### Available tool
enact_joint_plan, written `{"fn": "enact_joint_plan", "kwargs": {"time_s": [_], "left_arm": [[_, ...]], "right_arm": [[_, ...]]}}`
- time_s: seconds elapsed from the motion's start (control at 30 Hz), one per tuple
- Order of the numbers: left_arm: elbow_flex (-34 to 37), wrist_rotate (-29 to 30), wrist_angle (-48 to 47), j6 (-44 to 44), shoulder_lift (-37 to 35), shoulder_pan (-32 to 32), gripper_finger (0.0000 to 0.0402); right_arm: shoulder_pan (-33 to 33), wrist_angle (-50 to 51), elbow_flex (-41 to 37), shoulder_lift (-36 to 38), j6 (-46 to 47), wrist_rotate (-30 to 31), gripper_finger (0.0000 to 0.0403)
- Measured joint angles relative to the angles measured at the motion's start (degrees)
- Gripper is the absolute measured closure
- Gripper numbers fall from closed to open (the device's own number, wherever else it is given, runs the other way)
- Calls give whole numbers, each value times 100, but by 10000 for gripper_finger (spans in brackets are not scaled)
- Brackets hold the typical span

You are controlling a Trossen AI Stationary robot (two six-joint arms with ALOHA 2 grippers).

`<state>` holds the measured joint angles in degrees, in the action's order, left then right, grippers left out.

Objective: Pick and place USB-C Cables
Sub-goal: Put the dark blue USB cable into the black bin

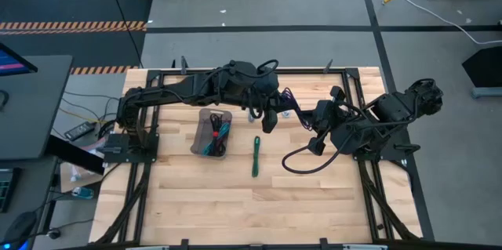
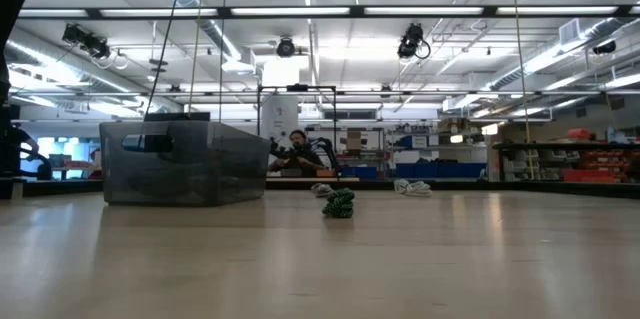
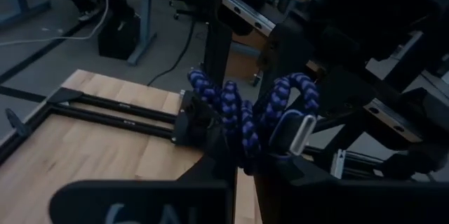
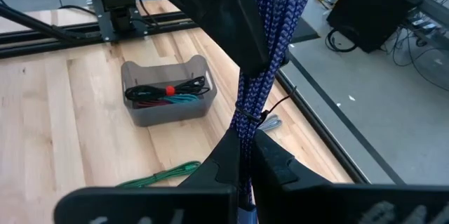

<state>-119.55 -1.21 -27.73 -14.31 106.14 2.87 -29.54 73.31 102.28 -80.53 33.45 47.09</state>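
Observation:
A purple braided USB-C cable [image 1: 287, 103], bundled, hangs in the air over the table's far middle between my two grippers. My left gripper [image 1: 270, 120] reaches in from the left and is shut on it. My right gripper [image 1: 304, 117] comes from the right and is also shut on it. A silver plug [image 3: 300, 134] sticks out of the bundle's loops. A green cable [image 1: 256, 157] lies flat on the table. The grey tray [image 1: 198, 142] holds several more cables, one with a red tie [image 4: 169, 90]. My left gripper pinches the purple bundle's loops [image 3: 243, 145] between its two fingers, close to the silver plug. The fingers come nearly level from the table's left. The bundle is lifted clear of the table. My right gripper pinches the bundle's other end [image 4: 243, 144] between its two fingers, just past a thin tie [image 4: 247, 117]. It comes slanting down from the table's right. The bundle runs straight from its fingers toward the left gripper, clear of the table.
A silver cable [image 4: 271, 121] lies on the table near the far edge, below the held bundle. Black frame rails [image 1: 314, 70] border the table. The right arm's own black cable loops in the air beside it. Bare wood lies along the near half.

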Motion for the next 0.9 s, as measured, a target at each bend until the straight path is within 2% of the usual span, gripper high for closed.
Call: {"fn": "enact_joint_plan", "kwargs": {"time_s": [0.07,0.13,0.5,0.67,0.8,0.9], "left_arm": [[0,119,9,58,0,0,375],[0,163,2,132,0,0,375],[-2,288,33,175,-4,11,375],[-2,407,-43,228,-4,19,375],[6,977,-566,363,27,49,375],[9,1533,-1119,353,24,113,375]], "right_arm": [[0,-1,0,4,-11,14,383],[0,-14,0,4,-46,13,365],[-7,-430,-1,-2,-63,-136,221],[-11,-433,-1,2,-281,-153,169],[-33,-608,2,126,-573,-246,147],[-85,-1183,0,299,-1036,-391,143]]}}
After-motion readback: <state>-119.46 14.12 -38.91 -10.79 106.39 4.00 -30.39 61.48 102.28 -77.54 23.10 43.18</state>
